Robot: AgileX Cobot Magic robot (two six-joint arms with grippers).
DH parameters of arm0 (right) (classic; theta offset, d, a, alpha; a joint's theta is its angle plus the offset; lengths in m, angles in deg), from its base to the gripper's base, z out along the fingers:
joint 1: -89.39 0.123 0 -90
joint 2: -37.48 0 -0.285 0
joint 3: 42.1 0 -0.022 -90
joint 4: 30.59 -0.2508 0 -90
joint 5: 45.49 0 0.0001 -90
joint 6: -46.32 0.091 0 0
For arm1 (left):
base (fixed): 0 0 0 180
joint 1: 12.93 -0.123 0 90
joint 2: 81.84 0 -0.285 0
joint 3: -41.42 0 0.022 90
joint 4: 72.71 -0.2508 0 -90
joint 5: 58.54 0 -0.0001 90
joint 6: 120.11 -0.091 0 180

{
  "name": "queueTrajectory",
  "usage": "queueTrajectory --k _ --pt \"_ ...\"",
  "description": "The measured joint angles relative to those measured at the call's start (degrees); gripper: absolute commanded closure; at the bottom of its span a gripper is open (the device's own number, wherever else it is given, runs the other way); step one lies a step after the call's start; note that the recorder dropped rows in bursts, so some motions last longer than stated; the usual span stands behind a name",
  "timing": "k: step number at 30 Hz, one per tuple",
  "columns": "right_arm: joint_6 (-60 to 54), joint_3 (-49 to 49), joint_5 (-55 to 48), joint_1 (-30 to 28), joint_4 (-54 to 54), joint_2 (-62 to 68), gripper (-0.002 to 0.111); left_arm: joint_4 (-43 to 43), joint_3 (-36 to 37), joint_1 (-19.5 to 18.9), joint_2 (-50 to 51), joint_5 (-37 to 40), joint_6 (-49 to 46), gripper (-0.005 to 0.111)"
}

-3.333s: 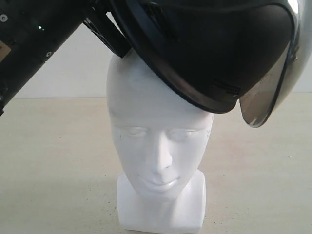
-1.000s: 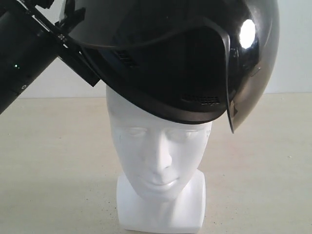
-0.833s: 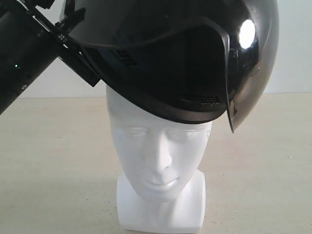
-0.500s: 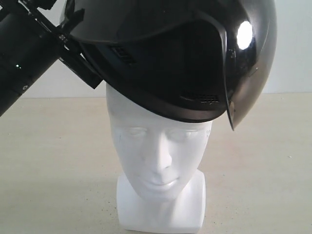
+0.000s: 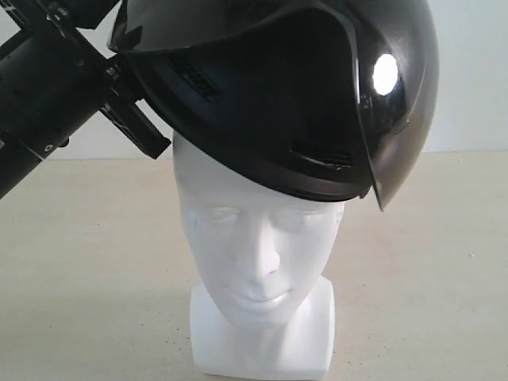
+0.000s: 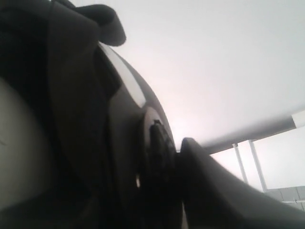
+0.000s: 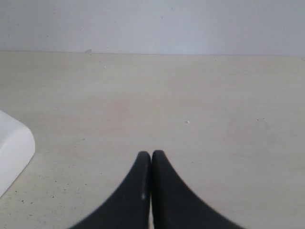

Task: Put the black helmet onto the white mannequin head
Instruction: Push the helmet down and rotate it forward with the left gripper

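**Exterior view.** The white mannequin head stands upright on its neck base on the beige table, face toward the camera. The black helmet lies tilted over the head's crown. Its rim crosses the forehead at a slant, lower on the side of the head away from the left arm. Brows and face are uncovered. The smoky visor hangs beyond that lower side of the head. The left gripper comes in above and beside the head, its fingers at the helmet's raised rim.

**Left wrist view.** Very close and blurred. The dark helmet shell fills much of the frame, and one dark finger lies against its outer side. We read the fingers as clamped on the helmet's edge, though the blur leaves the inner finger unclear.

**Right wrist view.** The right gripper is over the table, fingers pressed together, tips touching. A white corner of the head's neck base shows near it.
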Motion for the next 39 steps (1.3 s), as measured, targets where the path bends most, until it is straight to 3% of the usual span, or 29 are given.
queueTrajectory --k 13,23,39 --pt "0.0 0.0 0.0 0.0 0.0 0.0 0.108 0.15 2.24 0.0 -2.4 4.51 -1.47 0.102" --pt "0.0 0.0 0.0 0.0 0.0 0.0 0.108 4.24 9.68 0.0 -3.25 -0.09 -2.28 0.102" --pt "0.0 0.0 0.0 0.0 0.0 0.0 0.108 5.51 12.03 0.0 -0.83 -3.81 -3.8 0.102"
